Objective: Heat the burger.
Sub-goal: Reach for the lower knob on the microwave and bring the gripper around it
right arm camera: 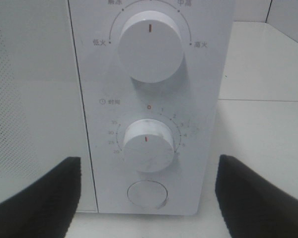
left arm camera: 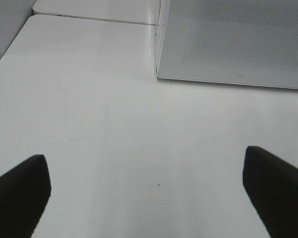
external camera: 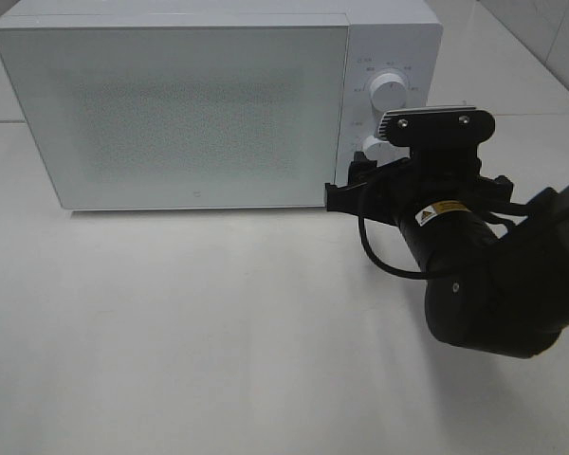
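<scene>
The white table (external camera: pixel 171 332) carries a white microwave (external camera: pixel 389 28) toward 11 o'clock in the high view, its frosted door (external camera: pixel 171 104) shut. We see the burger in no view; we judge it lies behind that door, which hides the inside. The right arm (external camera: pixel 493 294) reaches in from 4 o'clock, and the right gripper (right arm camera: pixel 147 171) hangs just before the control panel (right arm camera: pixel 203 99), fingers spread wide and empty. The left gripper (left arm camera: pixel 146 191) is likewise spread and empty above the table. The power knob (right arm camera: pixel 150 45) sits at 12 o'clock of the timer knob (right arm camera: pixel 148 145), whose red mark points to 0. We judge that setting the time is in hand: the next move calls for closing squarely on the timer knob and turning it clockwise, clear of the round button (right arm camera: pixel 147 193) at its 6 o'clock.
</scene>
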